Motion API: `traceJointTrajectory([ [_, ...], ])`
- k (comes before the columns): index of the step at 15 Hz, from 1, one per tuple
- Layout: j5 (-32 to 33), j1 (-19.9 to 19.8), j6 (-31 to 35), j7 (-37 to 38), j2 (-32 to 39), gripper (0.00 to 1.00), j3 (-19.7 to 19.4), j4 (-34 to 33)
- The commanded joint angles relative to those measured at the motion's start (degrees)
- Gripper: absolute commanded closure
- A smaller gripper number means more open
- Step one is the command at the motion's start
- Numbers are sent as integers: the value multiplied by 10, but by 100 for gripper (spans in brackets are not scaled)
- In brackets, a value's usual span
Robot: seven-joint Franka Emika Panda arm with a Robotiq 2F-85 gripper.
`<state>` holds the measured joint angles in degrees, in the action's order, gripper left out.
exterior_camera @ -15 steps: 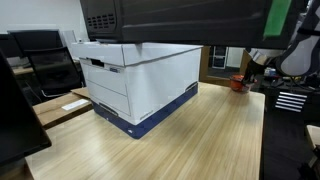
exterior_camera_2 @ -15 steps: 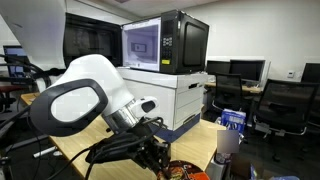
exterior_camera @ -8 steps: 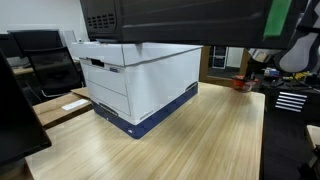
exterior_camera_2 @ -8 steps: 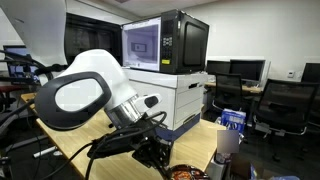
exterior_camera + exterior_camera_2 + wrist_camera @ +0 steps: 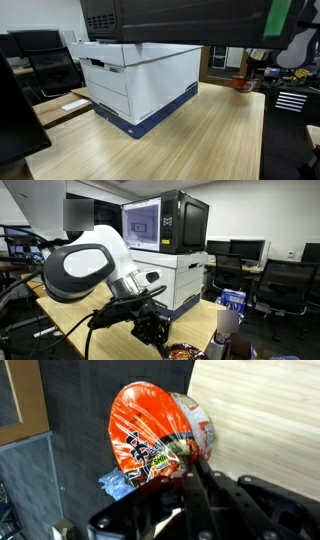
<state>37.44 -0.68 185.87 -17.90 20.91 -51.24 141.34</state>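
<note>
An orange-red instant noodle bowl (image 5: 150, 435) in clear plastic wrap lies at the edge of the wooden table (image 5: 260, 410). My gripper (image 5: 192, 463) comes in from the bottom of the wrist view. Its two black fingers are pressed together, with their tips pinching the wrap at the bowl's lower right rim. In an exterior view the gripper (image 5: 155, 330) hangs low under the white arm joint (image 5: 85, 270), right beside the bowl (image 5: 185, 352). From across the table the bowl (image 5: 238, 84) shows as a small red shape at the far edge.
A large white and blue storage box (image 5: 140, 85) stands on the table with a black microwave (image 5: 165, 222) on top. Office chairs (image 5: 290, 285) and monitors surround the table. Dark panels lie beyond the table edge (image 5: 60, 450).
The jaws have closed on the bowl's wrap. The white arm joint has shifted up and to the right in an exterior view.
</note>
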Motion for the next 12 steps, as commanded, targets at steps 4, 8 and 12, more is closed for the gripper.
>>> traceJointTrajectory([
  [4, 19, 97, -107, 2, -99, 96, -68, 30],
  [8, 48, 151, -133, 6, -146, 96, -111, 38],
  [12, 119, 192, -88, 33, -149, 96, -164, 32],
])
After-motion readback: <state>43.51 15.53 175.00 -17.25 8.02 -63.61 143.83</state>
